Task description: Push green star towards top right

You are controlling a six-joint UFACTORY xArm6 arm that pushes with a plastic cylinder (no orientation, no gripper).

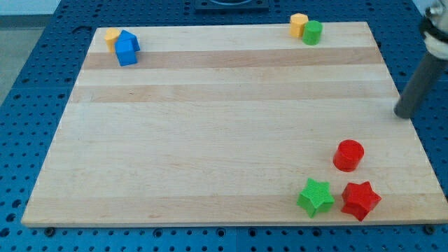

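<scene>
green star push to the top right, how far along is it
Nothing looks done: the green star sits near the view's bottom right, beside the red star and below the red cylinder. In hand: my tip stands off the board's right edge, touching nothing. Left: the whole push.

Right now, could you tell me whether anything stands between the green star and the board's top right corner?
Yes. The red cylinder sits just up and right of the green star, close to a straight path to that corner. The red star lies beside it on the view's right. My tip is off the board's right edge, above both.
</scene>
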